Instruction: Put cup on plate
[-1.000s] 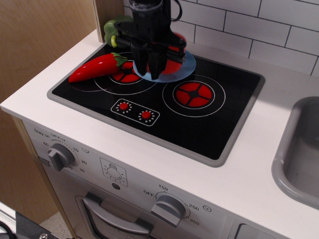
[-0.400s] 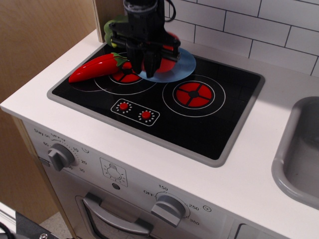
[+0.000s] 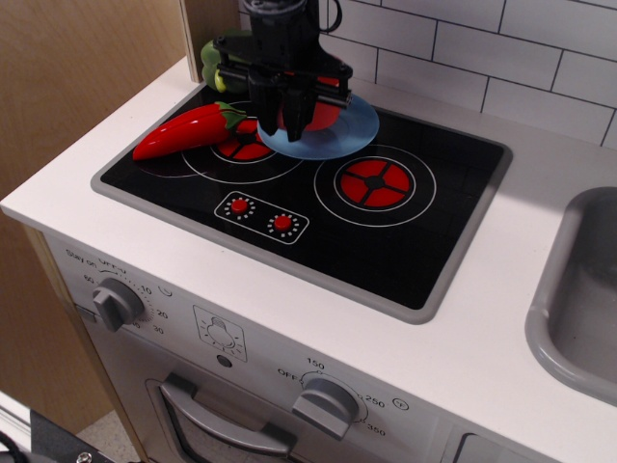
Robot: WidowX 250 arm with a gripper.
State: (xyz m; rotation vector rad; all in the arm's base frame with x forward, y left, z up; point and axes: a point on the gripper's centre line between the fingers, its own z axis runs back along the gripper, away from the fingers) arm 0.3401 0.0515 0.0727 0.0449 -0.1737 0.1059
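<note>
Nearest the camera: white toy oven front [image 3: 241,386] with grey plastic knobs and a grey door handle. Right edge: grey moulded sink basin [image 3: 578,299], partly cut off.

Above that, the glossy black printed cooktop panel [image 3: 318,207] with a grey border. On it, a small printed control strip with two red dials, then the right-hand round red-and-black printed burner [image 3: 375,182], bare.

Left side of the cooktop: long glossy red plastic chili pepper [image 3: 188,130] with green stem, lying across the left burner rings, its stem end pointing toward the arm.

Further back: flat round light-blue plastic plate [image 3: 333,135] lying at the rear of the cooktop, overlapping the rear edge of the left burner. Red-orange plastic cup [image 3: 323,114] sits on the plate, mostly hidden behind the black robot gripper [image 3: 292,123].

Gripper fingers hang down in front of the cup, tips spread slightly apart, gripping nothing that can be seen.

Behind the gripper's left side, a green rounded toy object [image 3: 214,56] near the wooden wall. White tiled backsplash [image 3: 482,48] at the far rear.
</note>
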